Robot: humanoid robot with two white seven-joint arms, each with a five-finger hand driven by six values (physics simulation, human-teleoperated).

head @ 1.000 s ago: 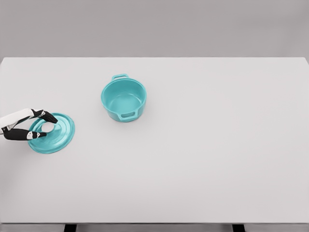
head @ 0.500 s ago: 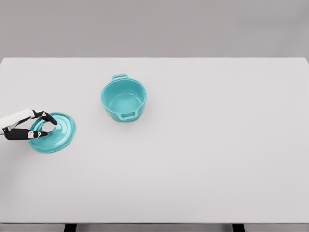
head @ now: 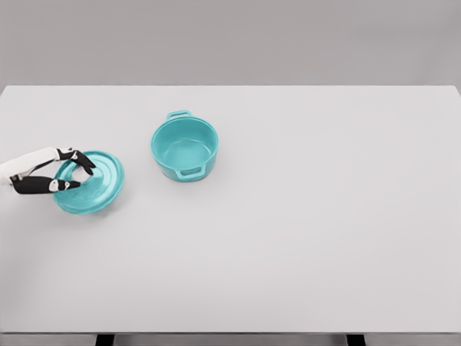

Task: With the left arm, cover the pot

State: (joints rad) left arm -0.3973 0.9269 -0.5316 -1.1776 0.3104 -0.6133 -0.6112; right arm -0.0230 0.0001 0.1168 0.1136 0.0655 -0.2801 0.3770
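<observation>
The left hand [head: 61,173] comes in at the left edge, its fingers [head: 79,160] closed around the knob of the teal lid [head: 94,184]. The lid sits tilted under the fingertips. The open teal pot [head: 185,150] stands to the hand's right, apart from the lid, on the white table [head: 302,216].

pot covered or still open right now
Open. The pot shows its bare inside; the lid is off to its left, gripped by the left hand.

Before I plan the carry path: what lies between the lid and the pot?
Nothing: the head view shows only bare table between the lid, held in the left hand, and the open pot.
</observation>
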